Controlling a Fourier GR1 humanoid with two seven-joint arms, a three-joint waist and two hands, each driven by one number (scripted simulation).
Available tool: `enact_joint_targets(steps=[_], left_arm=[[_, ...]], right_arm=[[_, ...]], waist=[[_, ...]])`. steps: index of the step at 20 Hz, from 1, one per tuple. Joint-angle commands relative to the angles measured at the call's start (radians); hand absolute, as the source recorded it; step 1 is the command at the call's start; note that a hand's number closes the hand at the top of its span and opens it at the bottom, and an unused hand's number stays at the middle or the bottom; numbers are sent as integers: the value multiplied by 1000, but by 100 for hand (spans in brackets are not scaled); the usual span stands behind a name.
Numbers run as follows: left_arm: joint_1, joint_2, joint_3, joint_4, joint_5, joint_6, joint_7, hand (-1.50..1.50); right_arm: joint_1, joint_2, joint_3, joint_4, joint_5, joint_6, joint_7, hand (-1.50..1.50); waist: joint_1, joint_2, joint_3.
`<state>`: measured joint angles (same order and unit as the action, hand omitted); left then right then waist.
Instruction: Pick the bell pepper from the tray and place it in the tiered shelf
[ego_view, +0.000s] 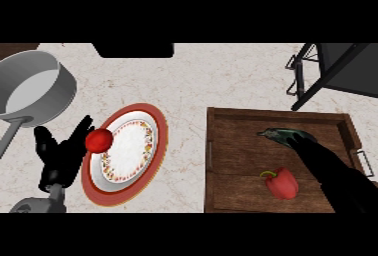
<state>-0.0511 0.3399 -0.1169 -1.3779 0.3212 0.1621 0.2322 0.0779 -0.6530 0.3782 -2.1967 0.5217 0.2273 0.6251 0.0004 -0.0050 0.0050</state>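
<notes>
bell pepper (282, 183) — on tray (221, 150)

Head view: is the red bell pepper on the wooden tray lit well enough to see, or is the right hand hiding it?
Head view: the red bell pepper shows plainly against the dark wooden tray; the black right hand lies beside it, covering part of the dark eggplant, not the pepper; no glare on the tray.

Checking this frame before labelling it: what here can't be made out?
Head view only:
- Tiered shelf: cut off by the right edge; its levels don't show.
- Right hand: dark shape over the tray, reaching to the eggplant; whether open or shut is unclear.
- Eggplant: partly covered by that hand.
- Pot: cut by the left edge.
- Red bell pepper: fully visible.
</notes>
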Motion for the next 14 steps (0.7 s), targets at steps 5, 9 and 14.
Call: enact_joint_targets(steps=[5, 9, 14], left_arm=[[-13, -64, 10, 70, -47, -4, 0, 0], [19, -19, 53, 63, -30, -72, -9, 0], [3, -66, 34, 69, -56, -61, -6, 0]], right_arm=[[74, 91, 41, 38, 153, -22, -55, -150], [66, 156, 112, 71, 261, -44, -29, -150], [6, 163, 16, 251, 260, -77, -137, -150]], waist=[[-5, 4, -5], [-3, 4, -5], [-1, 6, -5]])
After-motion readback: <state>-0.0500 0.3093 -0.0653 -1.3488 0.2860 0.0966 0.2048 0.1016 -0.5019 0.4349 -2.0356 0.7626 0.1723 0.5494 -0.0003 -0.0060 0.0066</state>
